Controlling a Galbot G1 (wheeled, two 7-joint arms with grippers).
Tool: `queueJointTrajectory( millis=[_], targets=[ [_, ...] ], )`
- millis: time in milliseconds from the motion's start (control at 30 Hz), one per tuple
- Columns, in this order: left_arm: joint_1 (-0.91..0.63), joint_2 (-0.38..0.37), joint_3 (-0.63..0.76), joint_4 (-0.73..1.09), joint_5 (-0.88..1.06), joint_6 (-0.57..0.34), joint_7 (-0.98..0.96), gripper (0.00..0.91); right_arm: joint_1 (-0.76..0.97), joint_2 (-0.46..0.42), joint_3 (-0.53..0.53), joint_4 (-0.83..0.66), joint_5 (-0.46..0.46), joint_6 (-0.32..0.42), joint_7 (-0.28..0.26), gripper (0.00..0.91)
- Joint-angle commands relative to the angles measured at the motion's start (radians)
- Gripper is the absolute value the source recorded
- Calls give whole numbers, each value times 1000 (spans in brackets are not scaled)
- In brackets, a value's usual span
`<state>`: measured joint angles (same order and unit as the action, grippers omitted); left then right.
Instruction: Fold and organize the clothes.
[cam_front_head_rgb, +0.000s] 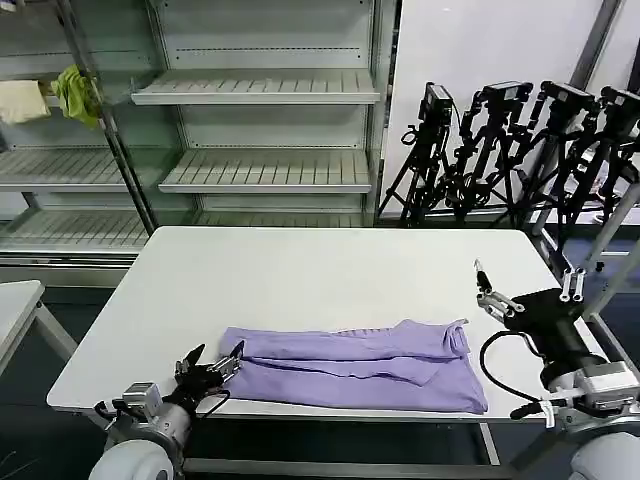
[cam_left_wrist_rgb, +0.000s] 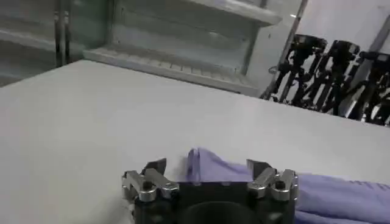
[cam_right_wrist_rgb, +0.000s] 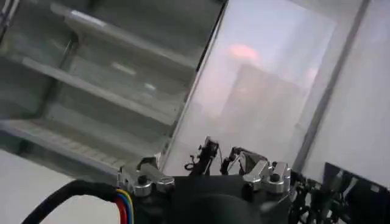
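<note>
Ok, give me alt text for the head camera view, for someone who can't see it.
A lavender T-shirt, folded into a long band, lies along the near edge of a white table. The left tool sits open at its left end; the right tool hovers open above the table's right side.

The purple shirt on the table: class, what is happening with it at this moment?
A two-armed robot is folding a lavender T-shirt that lies in a long band along the near edge of the white table. The left pincer is open at the shirt's left end, fingers straddling the fabric edge. The right pincer is raised off the table beyond the shirt's right end, open and holding nothing.
</note>
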<state>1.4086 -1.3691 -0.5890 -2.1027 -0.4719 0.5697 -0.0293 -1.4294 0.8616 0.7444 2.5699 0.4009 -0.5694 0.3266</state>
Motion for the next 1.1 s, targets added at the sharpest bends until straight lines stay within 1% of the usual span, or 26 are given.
queueJointTrajectory(
  millis=[33,733,800,833,867,900,933,967,1000,1033,1100],
  targets=[
    [-1,-10,7,15,1,-2,1,907,5,5,44,48,22,1,4,907],
    [10,-59,39,30,32,-10,5,907,-8,31,23,48,11,17,21,907],
    [9,-63,41,29,35,-10,6,715,-9,35,18,48,7,19,21,907],
    [8,-65,43,30,37,-10,6,433,-10,37,15,48,5,19,22,907],
    [7,-67,44,30,39,-11,7,343,-10,38,15,48,4,20,22,907],
    [6,-69,45,31,41,-11,7,191,-11,40,10,48,0,21,22,907],
    [4,-73,47,32,44,-12,9,141,-14,42,8,48,-3,22,22,907],
    [4,-74,47,33,45,-12,9,111,-15,42,7,48,-6,23,22,907],
    [3,-76,49,33,45,-13,10,50,-16,43,7,48,-6,23,22,907],
    [3,-78,50,34,47,-13,11,10,-17,44,7,48,-9,25,22,907],
    [3,-80,50,34,49,-15,12,10,-17,44,8,48,-9,26,23,907]
  ],
)
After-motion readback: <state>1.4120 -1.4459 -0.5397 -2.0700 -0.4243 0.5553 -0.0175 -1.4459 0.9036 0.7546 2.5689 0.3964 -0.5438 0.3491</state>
